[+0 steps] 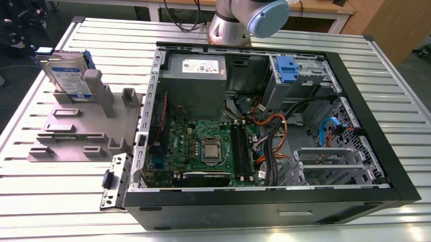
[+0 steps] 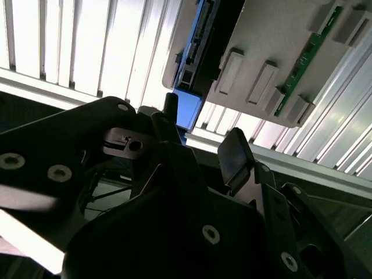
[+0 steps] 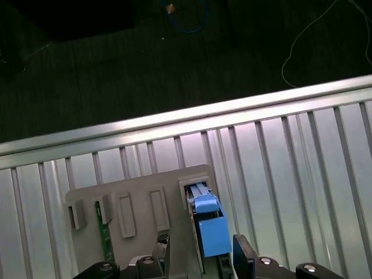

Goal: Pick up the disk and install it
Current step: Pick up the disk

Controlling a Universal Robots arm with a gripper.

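The disk (image 1: 67, 75) stands on edge in a slot of the grey holder (image 1: 81, 136), at the exterior view's left on the slatted table. It is silver with a white-and-blue label and blue side rails. In the first wrist view the disk (image 3: 208, 226) appears edge-on, blue rail uppermost, between my two dark fingertips. My gripper (image 3: 203, 251) is open and holds nothing; it sits over the disk without touching it. In the second wrist view, the gripper (image 2: 203, 136) is spread in front of the disk (image 2: 197, 52).
An open computer case (image 1: 377, 166) fills the middle and the exterior view's right, with a grey power supply (image 1: 195, 75), a motherboard (image 1: 209, 148) and a drive bay with a blue latch (image 1: 286, 68). A green memory stick (image 2: 302, 64) sits in the holder. The table edge (image 3: 174, 122) lies just beyond the holder.
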